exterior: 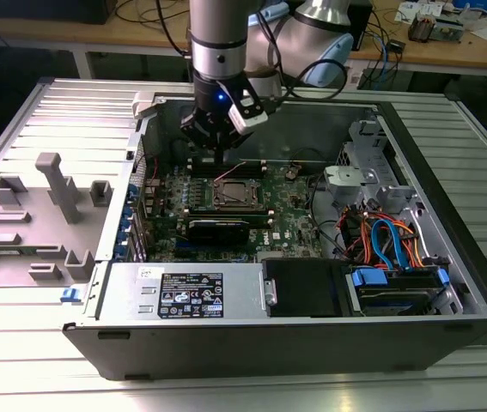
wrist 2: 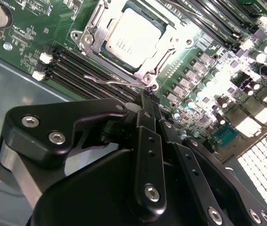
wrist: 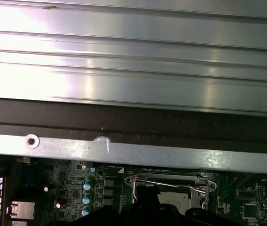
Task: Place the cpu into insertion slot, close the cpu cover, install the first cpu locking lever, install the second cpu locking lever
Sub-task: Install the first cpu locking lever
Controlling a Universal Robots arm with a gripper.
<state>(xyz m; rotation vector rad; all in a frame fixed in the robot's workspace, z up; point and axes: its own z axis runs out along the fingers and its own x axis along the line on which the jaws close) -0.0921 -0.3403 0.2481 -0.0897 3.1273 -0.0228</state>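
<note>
Gripper (wrist 2: 148,101): fingers pressed together, tips at a thin wire lever (wrist 2: 117,82) beside the insertion slot (wrist 2: 92,35). Cpu (wrist 2: 134,33): seated in the slot, silver top showing through the lowered cpu cover (wrist 2: 168,40).

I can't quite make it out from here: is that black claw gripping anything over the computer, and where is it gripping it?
The gripper appears shut on nothing, its fingertips only at the thin wire locking lever beside the cpu cover.
</note>
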